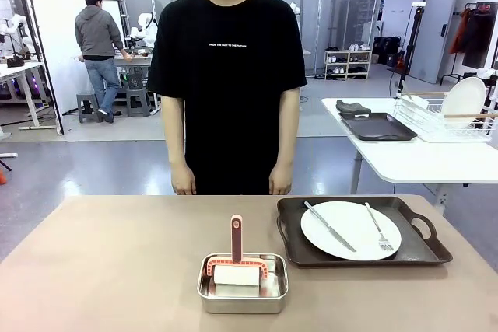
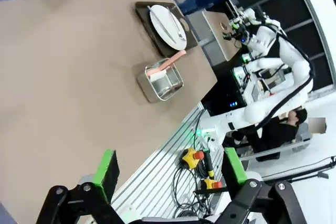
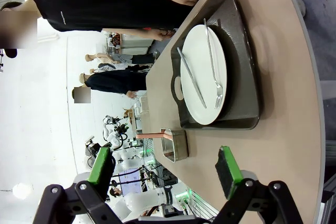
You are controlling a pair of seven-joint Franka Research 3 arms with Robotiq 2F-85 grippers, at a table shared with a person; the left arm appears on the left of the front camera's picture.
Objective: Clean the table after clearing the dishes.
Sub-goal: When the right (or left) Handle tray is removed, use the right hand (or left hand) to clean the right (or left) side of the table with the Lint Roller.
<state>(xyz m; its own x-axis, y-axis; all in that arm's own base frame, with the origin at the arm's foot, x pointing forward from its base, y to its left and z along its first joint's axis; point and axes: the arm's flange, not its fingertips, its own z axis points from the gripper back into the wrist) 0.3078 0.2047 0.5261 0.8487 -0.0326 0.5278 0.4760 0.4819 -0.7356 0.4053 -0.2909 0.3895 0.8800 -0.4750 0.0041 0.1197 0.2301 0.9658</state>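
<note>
A white plate (image 1: 350, 228) with a steel knife (image 1: 329, 225) and fork (image 1: 378, 228) lies on a dark brown tray (image 1: 362, 231) at the right of the tan table (image 1: 109, 270). The left wrist view has the same plate (image 2: 167, 18) and tray (image 2: 151, 27) far off, beyond my open left gripper (image 2: 170, 169), which hangs over the table's near edge with nothing between its green pads. My right gripper (image 3: 167, 169) is open too, empty, a little short of the tray (image 3: 242, 66) and plate (image 3: 205, 73).
A small steel pan (image 1: 243, 282) with a pink-framed roller (image 1: 236, 258) sits at the front middle of the table. A person (image 1: 227, 75) stands at the far edge, hands down. A white side table (image 1: 412, 153) with a wire rack stands at the back right.
</note>
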